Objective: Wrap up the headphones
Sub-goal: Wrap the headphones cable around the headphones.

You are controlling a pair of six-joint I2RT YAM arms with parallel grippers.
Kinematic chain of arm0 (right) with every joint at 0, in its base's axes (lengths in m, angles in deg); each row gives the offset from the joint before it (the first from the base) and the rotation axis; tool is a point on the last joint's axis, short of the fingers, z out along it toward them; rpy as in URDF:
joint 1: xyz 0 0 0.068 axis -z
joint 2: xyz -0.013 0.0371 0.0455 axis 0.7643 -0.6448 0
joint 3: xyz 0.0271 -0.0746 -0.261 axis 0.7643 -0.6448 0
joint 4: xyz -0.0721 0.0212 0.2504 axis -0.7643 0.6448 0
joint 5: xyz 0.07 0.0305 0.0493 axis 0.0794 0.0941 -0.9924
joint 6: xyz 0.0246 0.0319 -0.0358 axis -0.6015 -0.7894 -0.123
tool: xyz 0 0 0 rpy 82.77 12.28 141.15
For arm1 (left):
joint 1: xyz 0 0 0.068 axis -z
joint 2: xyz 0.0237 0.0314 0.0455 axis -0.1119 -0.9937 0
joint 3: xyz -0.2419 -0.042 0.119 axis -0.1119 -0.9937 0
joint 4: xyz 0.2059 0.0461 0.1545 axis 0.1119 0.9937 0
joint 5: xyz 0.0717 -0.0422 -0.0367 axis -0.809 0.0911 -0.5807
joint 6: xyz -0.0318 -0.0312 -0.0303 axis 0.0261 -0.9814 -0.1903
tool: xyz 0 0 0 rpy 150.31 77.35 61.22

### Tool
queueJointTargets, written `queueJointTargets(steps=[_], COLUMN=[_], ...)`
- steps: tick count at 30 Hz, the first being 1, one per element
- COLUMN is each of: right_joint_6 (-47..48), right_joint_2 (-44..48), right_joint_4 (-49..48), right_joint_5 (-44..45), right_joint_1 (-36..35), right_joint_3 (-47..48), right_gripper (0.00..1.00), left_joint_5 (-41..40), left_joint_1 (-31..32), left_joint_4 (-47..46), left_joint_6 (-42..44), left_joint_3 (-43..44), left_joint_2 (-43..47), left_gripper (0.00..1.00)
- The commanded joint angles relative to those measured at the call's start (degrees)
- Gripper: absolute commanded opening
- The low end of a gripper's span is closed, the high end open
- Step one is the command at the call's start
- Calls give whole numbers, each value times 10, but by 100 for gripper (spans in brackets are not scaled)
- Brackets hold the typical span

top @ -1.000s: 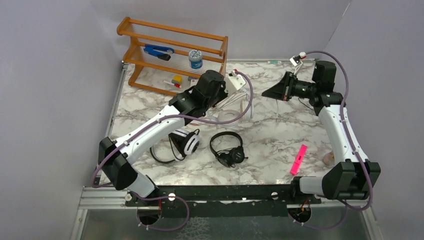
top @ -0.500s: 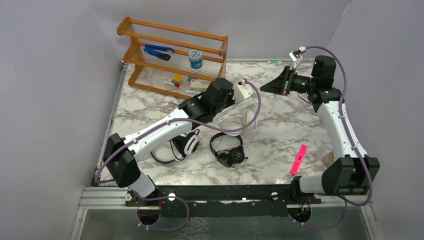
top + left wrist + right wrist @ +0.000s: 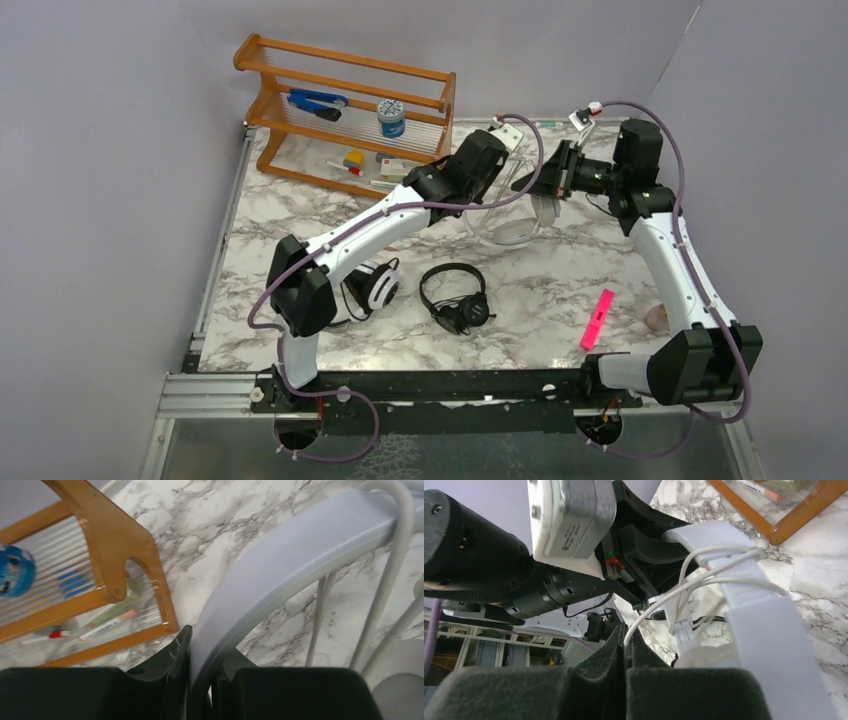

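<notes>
A rack (image 3: 340, 110) stands at the bench's (image 3: 560, 270) back left. Right of it, the back headphones (image 3: 512, 232) sit between the left claw (image 3: 200, 645) and right claw (image 3: 625, 645). Nearer lie the left headphones (image 3: 372, 285) and middle headphones (image 3: 455, 295), a marker (image 3: 596, 318) to their right.

Bright even light, soft shadows, wrist views blurred up close

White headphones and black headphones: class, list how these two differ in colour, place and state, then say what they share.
Colour: the white headphones are all white; the black headphones all black. State: the white headphones are gripped, headband in the left gripper, white cord pinched by the right gripper; the black headphones lie untouched on the table. Shared: both are headband headphones.
</notes>
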Motion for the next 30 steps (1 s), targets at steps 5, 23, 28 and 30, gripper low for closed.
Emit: queueJointTargets(steps=[5, 23, 28, 30], right_joint_6=[46, 114, 125, 130], right_joint_2=[-39, -173, -226, -244], right_joint_4=[9, -14, -23, -22], right_joint_5=[102, 271, 287, 295], right_joint_1=[-27, -40, -45, -50], right_joint_3=[-28, -75, -88, -93], right_gripper=[3, 6, 6, 6], left_joint_5=[89, 152, 185, 186], left_joint_1=[-2, -23, -32, -32], left_joint_4=[38, -7, -37, -53], left_joint_6=[-256, -565, -615, -628], left_joint_3=[98, 48, 20, 6], left_joint_2=[-96, -153, -177, -180], left_gripper=[0, 0, 0, 0])
